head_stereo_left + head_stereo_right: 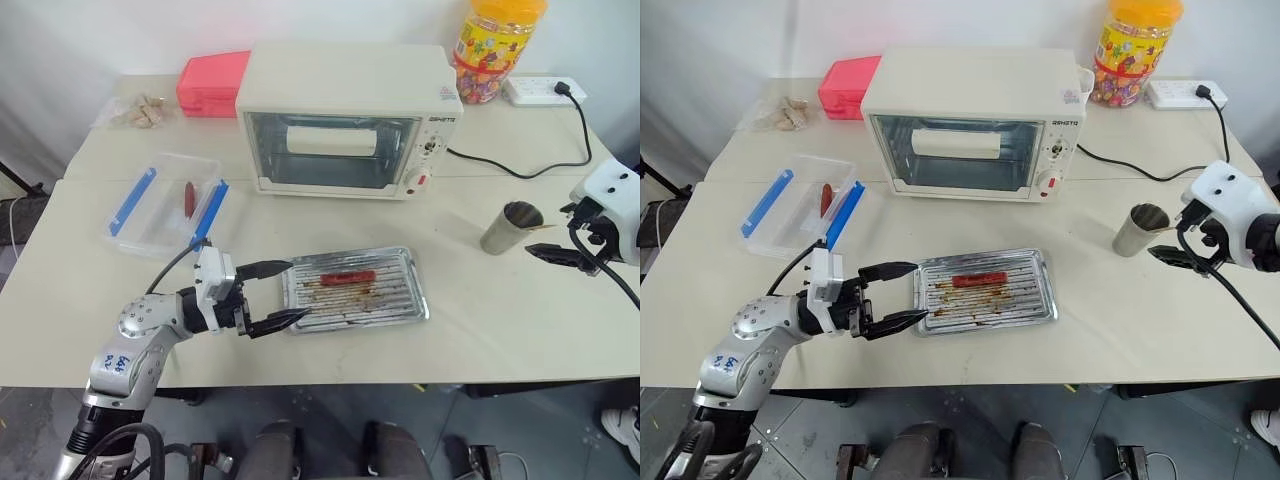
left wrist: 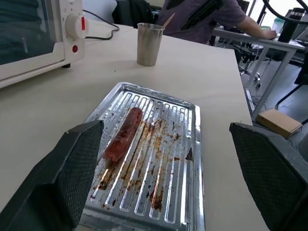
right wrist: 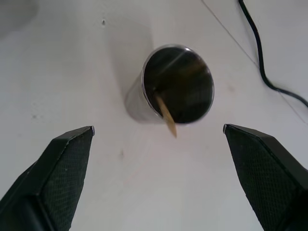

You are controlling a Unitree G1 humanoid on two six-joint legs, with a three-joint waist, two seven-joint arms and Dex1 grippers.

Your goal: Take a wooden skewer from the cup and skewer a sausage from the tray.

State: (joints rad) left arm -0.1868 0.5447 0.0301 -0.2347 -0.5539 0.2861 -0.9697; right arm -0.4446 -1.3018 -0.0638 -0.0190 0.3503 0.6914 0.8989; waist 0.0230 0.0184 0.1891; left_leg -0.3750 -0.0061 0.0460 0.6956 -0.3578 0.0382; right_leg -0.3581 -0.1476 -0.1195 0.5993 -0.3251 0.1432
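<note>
Pale tabletop point(image 1: 470, 300) holds the silvery cup point(image 1: 511, 227) at its right, 1 thin wooden skewer point(image 3: 166, 115) leaning out over the rim. Bare table surrounds it; the right gripper point(image 3: 159, 180) hovers just right, jaws wide, empty. Left gripper point(image 1: 278, 292), equally wide and empty, flanks the tray's point(image 1: 415, 300) left edge, red sausage point(image 1: 347, 276) inside.

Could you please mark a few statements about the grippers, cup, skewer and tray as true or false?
1. The wooden skewer stands in the cup. True.
2. The right gripper is shut on the skewer. False: it is open, holding nothing.
3. The sausage lies in the tray. True.
4. The left gripper holds the sausage. False: it is open at the tray's end.
5. The cup lies tipped over. False: it stands upright.
</note>
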